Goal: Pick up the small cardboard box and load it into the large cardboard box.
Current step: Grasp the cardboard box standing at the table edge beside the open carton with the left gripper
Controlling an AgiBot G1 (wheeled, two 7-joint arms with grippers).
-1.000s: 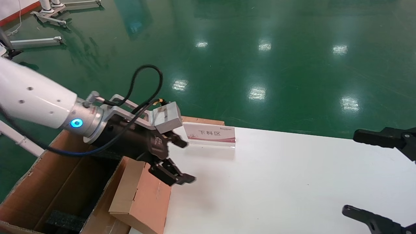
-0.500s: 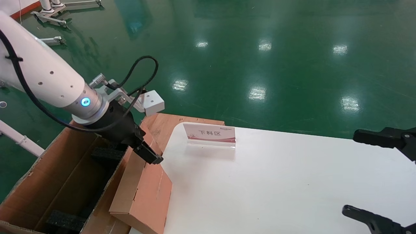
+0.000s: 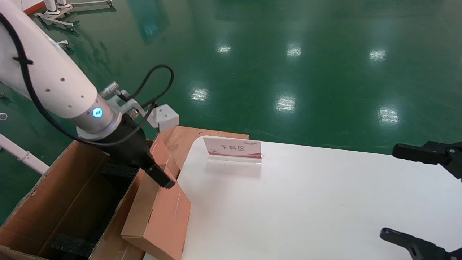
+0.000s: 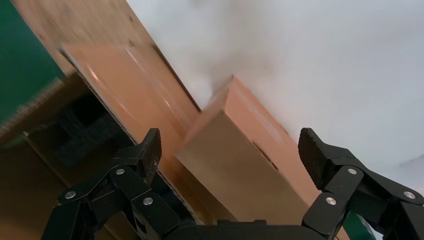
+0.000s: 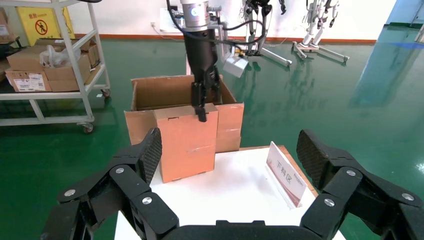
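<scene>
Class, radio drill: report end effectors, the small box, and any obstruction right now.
Left end effector open, poised over small cardboard box, not gripping. Box leans on large cardboard box at white table edge. Right end effector open, parked. Nothing blocking.

Head view: high, angled down across the white table [image 3: 306, 202]. Wrist views: between own fingers, left close, right out across the table. Shared: small cardboard box [image 3: 158, 213] [image 4: 245, 165] [image 5: 186, 140].

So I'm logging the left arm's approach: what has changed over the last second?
The left gripper swung from over the white table back toward the robot's left and dropped onto the far end of the small cardboard box; its jaws stand open astride that box, not closed on it. The small cardboard box, large cardboard box, sign and open right gripper stayed put.
</scene>
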